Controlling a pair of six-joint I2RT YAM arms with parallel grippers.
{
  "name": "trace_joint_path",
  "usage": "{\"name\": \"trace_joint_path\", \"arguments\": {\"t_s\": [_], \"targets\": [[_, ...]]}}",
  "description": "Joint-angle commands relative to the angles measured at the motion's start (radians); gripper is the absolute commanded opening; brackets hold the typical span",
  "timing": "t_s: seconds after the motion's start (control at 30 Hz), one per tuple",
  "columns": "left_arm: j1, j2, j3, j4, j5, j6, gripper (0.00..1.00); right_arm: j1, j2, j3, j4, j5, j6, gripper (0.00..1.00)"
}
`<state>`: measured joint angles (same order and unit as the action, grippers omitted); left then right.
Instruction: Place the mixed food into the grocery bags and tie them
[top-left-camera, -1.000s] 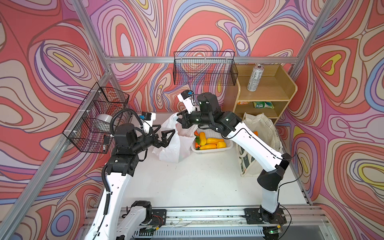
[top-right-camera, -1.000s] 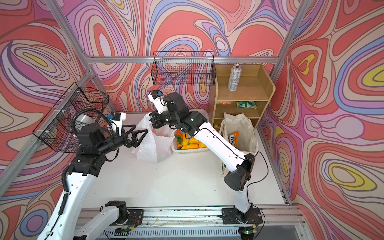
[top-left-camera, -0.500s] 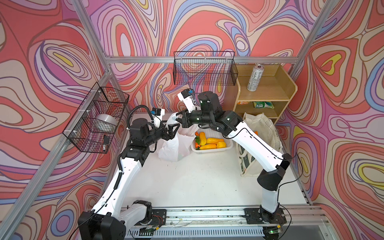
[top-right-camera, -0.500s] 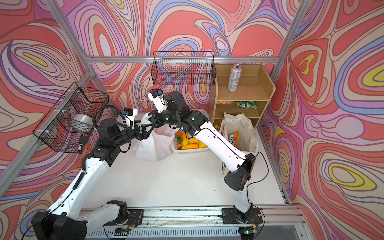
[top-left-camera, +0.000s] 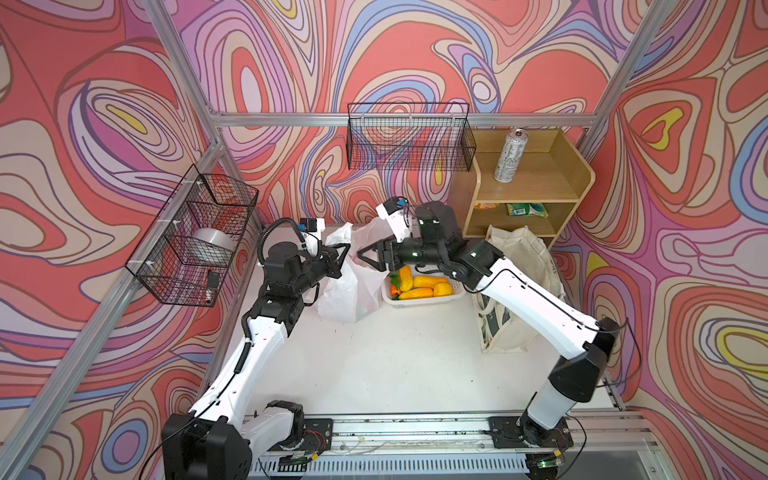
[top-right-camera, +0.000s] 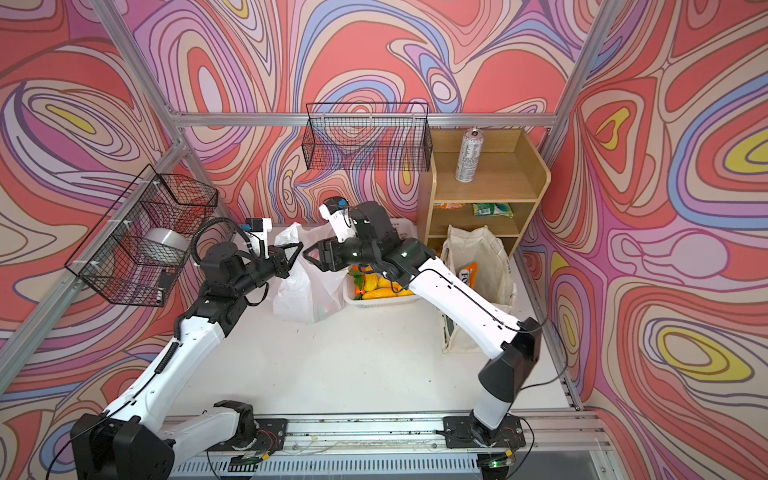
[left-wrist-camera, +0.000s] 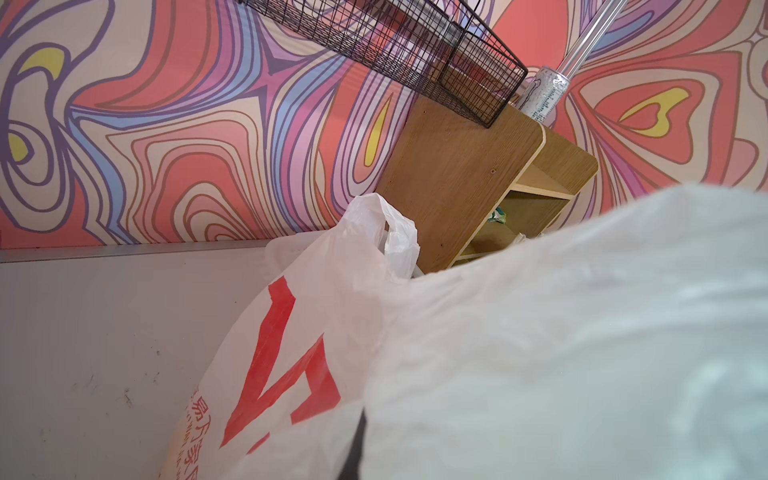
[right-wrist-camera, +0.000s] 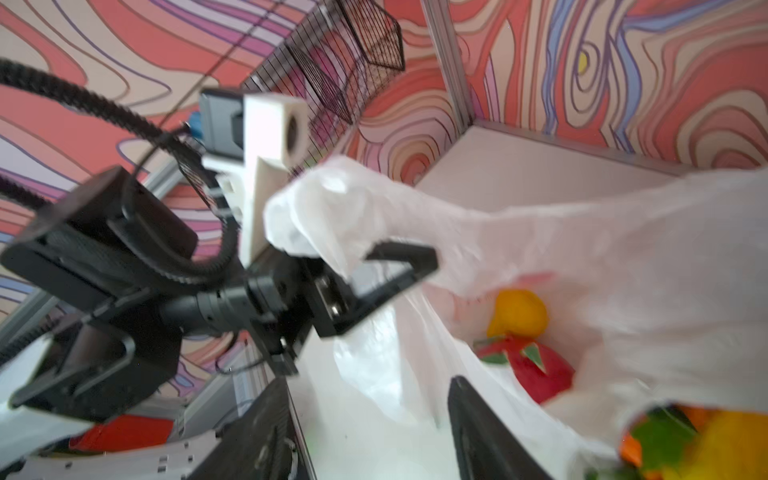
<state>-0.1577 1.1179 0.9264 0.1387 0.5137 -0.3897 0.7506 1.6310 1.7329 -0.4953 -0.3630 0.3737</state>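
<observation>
Bag (top-left-camera: 347, 291) of thin white plastic stands at the back of the bench (top-left-camera: 395, 353), just beside the basket (top-left-camera: 419, 300). A second ago the left end effector (top-left-camera: 344, 250) hung spread wide, clear of the bag, while the right end effector (top-left-camera: 368, 261) pinched the bag's top. Now the left one has come in and is clenched on a handle, and the right one's jaws stand apart, released. Both top views show the two tips nearly meeting above the bag, with the tote (top-right-camera: 496, 257) well to the right by the shelf (top-right-camera: 498, 183). Only the right wrist view looks into the bag, where a lemon (right-wrist-camera: 517, 313) and a dragon fruit (right-wrist-camera: 536, 370) lie. Only the left wrist view shows the red letters (left-wrist-camera: 270, 332); its own end effector is hidden there behind white film.
</observation>
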Motion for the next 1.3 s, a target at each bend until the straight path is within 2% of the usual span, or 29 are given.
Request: {"name": "trace_joint_path", "arguments": {"t_s": [0.0,0.1,0.2,0.27,0.37,0.6,0.77,0.93,1.07,1.13,1.27], "targets": [[0.004,-0.042,-0.006,0.001,-0.02,-0.004,0.0,-0.041,-0.113,-0.203,0.042,0.05,0.042,0.62],[0.01,-0.061,-0.003,-0.02,-0.024,0.001,0.0,-0.042,-0.18,-0.413,0.045,0.079,0.06,0.58],[0.013,-0.08,0.0,-0.041,-0.029,0.008,0.0,-0.042,-0.204,-0.577,0.065,0.085,0.092,0.47],[0.015,-0.09,0.007,-0.061,-0.026,0.017,0.0,-0.042,-0.207,-0.658,0.093,0.082,0.115,0.38],[0.015,-0.106,0.009,-0.084,-0.022,0.024,0.0,-0.043,-0.181,-0.718,0.129,0.102,0.128,0.3],[0.015,-0.142,-0.001,-0.117,-0.015,0.028,0.0,-0.102,0.009,-0.635,0.154,0.175,0.074,0.23],[0.016,-0.169,-0.011,-0.134,-0.015,0.026,0.0,-0.2,0.126,-0.516,0.176,0.147,0.066,0.19],[0.015,-0.191,-0.027,-0.142,-0.023,0.022,0.0,-0.251,0.256,-0.36,0.175,0.105,0.059,0.2],[0.015,-0.201,-0.041,-0.139,-0.018,0.013,0.0,-0.273,0.331,-0.264,0.163,0.042,0.019,0.3],[0.015,-0.202,-0.045,-0.139,-0.018,0.011,0.0,-0.281,0.328,-0.237,0.128,0.001,-0.005,0.3],[0.015,-0.212,-0.052,-0.144,-0.022,0.017,0.0,-0.281,0.196,-0.313,0.139,-0.014,-0.003,0.27]]}}
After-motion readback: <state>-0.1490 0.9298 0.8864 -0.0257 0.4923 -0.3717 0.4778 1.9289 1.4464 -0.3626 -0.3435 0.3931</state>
